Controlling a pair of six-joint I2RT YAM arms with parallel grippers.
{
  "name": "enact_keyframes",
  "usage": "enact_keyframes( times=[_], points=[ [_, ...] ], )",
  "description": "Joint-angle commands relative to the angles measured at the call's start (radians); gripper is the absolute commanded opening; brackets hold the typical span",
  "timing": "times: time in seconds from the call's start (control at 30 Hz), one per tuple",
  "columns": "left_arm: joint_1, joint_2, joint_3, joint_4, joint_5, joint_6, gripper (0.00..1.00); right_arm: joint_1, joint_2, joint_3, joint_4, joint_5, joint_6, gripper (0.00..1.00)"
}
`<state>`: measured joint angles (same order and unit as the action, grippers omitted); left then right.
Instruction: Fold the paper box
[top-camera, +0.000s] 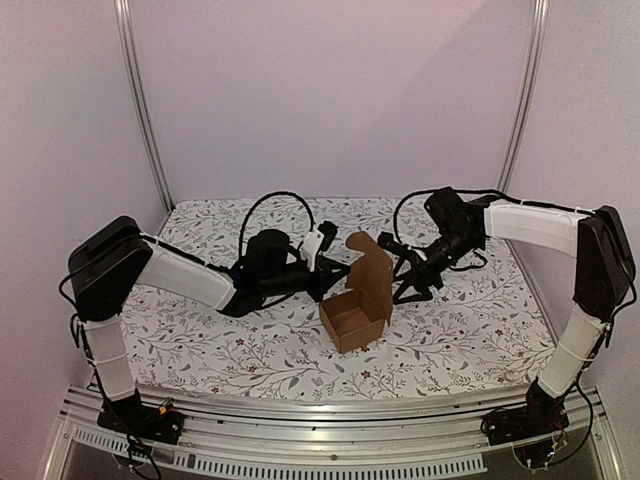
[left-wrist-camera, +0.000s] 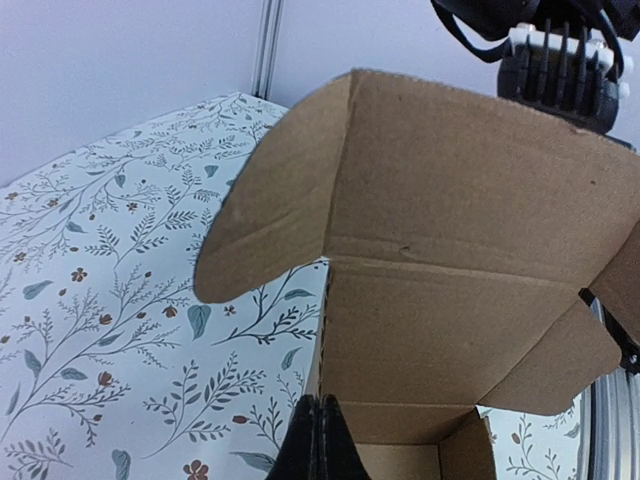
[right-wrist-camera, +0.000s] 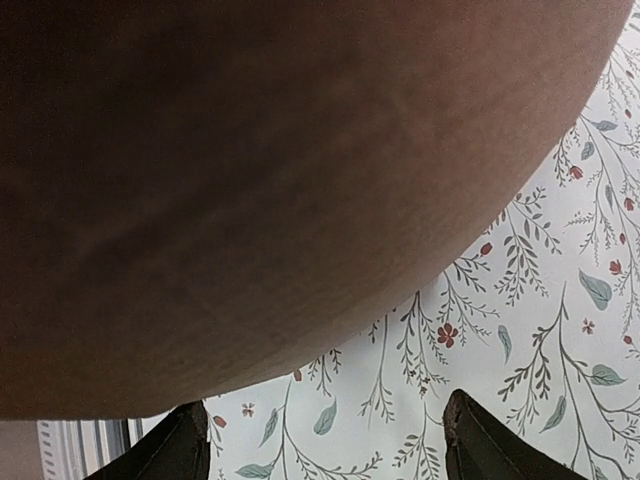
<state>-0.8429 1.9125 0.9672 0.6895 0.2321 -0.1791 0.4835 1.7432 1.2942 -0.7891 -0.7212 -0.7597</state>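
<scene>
The paper box (top-camera: 353, 318) is a small brown cardboard box that stands open in the middle of the table. Its lid (top-camera: 370, 268) is upright on the right side. My left gripper (top-camera: 335, 280) is at the lid's edge. In the left wrist view the left gripper (left-wrist-camera: 320, 438) is shut, with the lid's thin edge (left-wrist-camera: 326, 330) running down to the fingers. My right gripper (top-camera: 402, 284) is just behind the lid on the right. In the right wrist view it (right-wrist-camera: 325, 445) is open and empty, with brown cardboard (right-wrist-camera: 250, 180) close above it.
A floral cloth (top-camera: 230, 340) covers the table. Metal posts (top-camera: 140, 100) stand at the back corners and a rail (top-camera: 330, 420) runs along the near edge. The right arm's wrist (left-wrist-camera: 560, 50) shows above the lid in the left wrist view.
</scene>
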Motion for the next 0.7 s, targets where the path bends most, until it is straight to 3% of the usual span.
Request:
enact_keyframes(
  times=[0.0, 0.3, 0.4, 0.67],
  points=[
    [0.012, 0.006, -0.016, 0.039, 0.007, -0.019, 0.0, 0.005, 0.02, -0.023, 0.01, -0.059, 0.062, 0.8],
    [0.013, -0.008, -0.012, 0.011, 0.0, -0.001, 0.0, 0.032, -0.019, -0.088, 0.129, -0.037, 0.145, 0.87],
    [0.013, -0.013, -0.015, 0.005, 0.001, 0.001, 0.0, 0.053, -0.024, -0.087, 0.162, -0.009, 0.19, 0.99],
    [0.011, -0.019, -0.03, 0.019, 0.002, -0.021, 0.0, 0.062, -0.036, -0.105, 0.294, 0.12, 0.416, 0.99]
  ],
)
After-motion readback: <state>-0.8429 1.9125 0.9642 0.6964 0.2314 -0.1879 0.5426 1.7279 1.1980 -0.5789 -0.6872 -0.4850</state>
